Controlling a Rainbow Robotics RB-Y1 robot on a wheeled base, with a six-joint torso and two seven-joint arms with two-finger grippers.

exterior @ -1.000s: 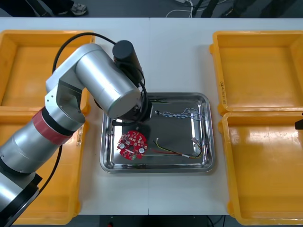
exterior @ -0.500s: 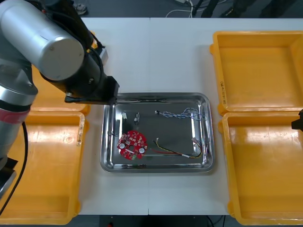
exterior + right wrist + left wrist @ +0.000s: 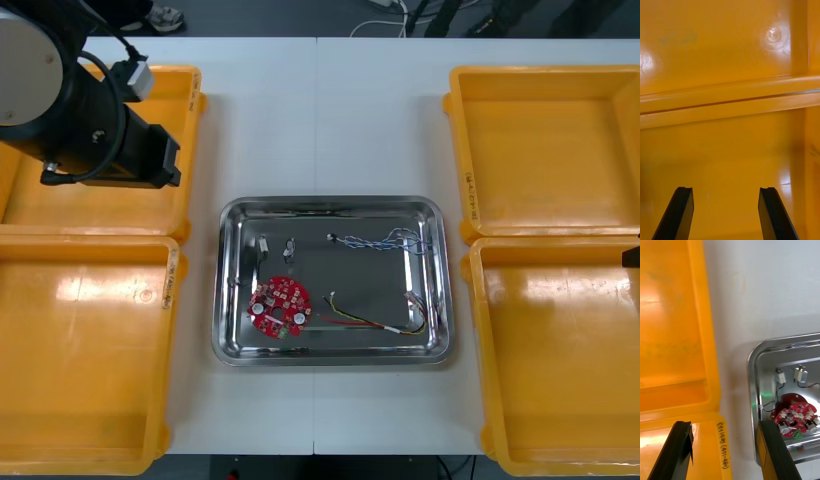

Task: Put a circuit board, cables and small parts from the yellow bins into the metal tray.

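**Q:** What do the tools show?

**A:** The left gripper (image 3: 724, 425) has its fingers spread with nothing between them. It is poised over the right side of the far left yellow bin (image 3: 696, 390). The right gripper (image 3: 726, 189) is likewise spread and bare, parked above the dividing wall of the right-hand bins (image 3: 730, 101).

**Q:** Where do the task's things lie?

**A:** They are in the metal tray (image 3: 330, 205), apart from both tools. The circuit board (image 3: 280, 305) is on its left side, with the small metal parts (image 3: 264, 245) just beyond it. The blue and white cable (image 3: 385, 240) is far right and the red and yellow cable (image 3: 375, 322) near right.

**Q:** Which step is in hand?

**A:** By judgement, loading is at or near its end, since the visible bin floors are bare. A next move first calls for finding any leftover item.
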